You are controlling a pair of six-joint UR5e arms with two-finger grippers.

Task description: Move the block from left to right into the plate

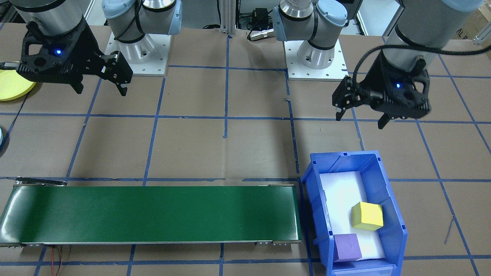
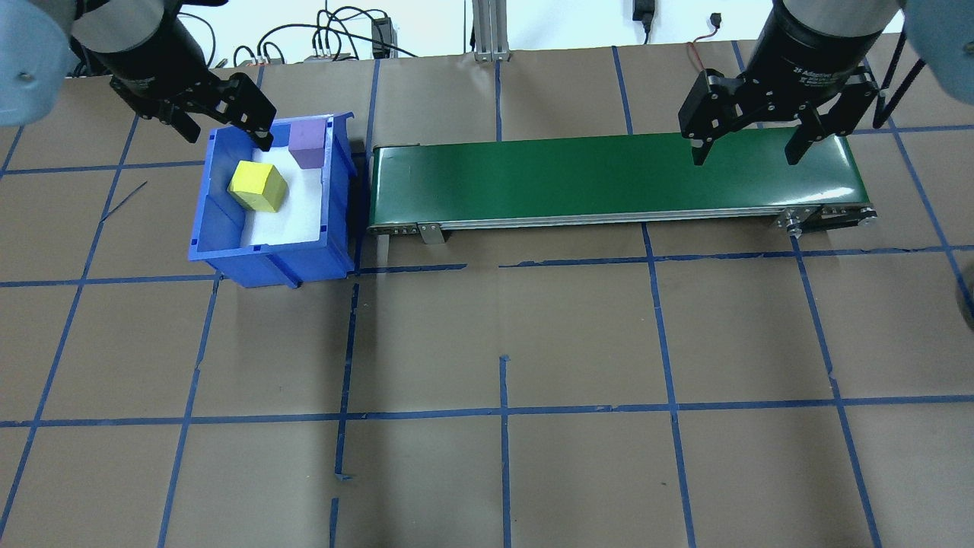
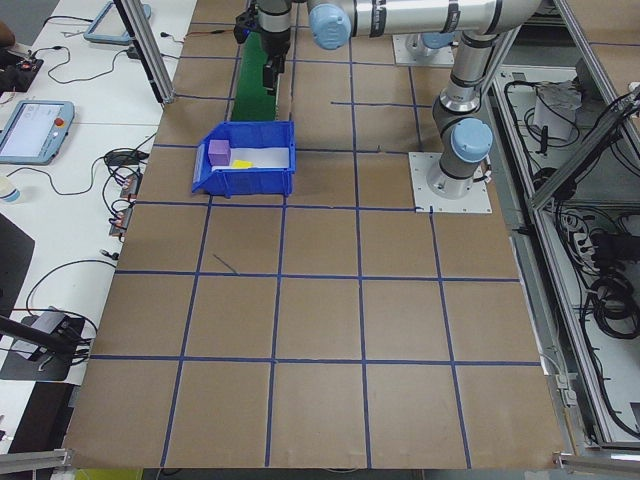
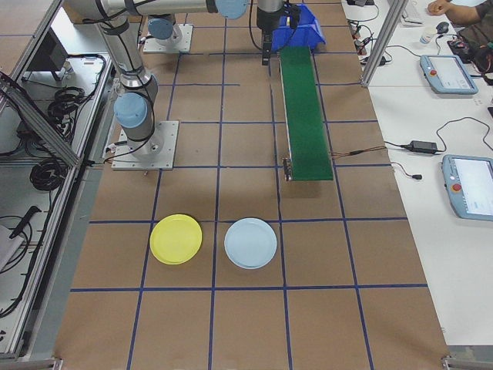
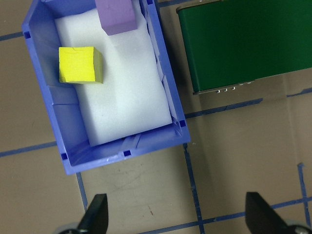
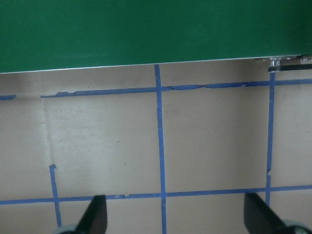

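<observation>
A yellow block (image 2: 259, 186) (image 5: 80, 65) and a purple block (image 2: 308, 143) (image 5: 116, 17) lie on white foam inside a blue bin (image 2: 204, 236) at the table's left. My left gripper (image 2: 226, 135) (image 5: 176, 217) hangs open and empty, above the bin's edge nearest the robot's base. My right gripper (image 2: 746, 157) (image 1: 101, 91) is open and empty above bare table on the robot's side of the green conveyor belt (image 2: 609, 179). The yellow plate (image 4: 176, 239) (image 1: 11, 86) rests on the table past the belt's right end, near the robot's side.
A light blue plate (image 4: 250, 243) sits beside the yellow one. The conveyor runs from next to the bin toward the right. Blue tape lines grid the brown table. Both arm bases (image 1: 138, 50) stand at the robot's edge.
</observation>
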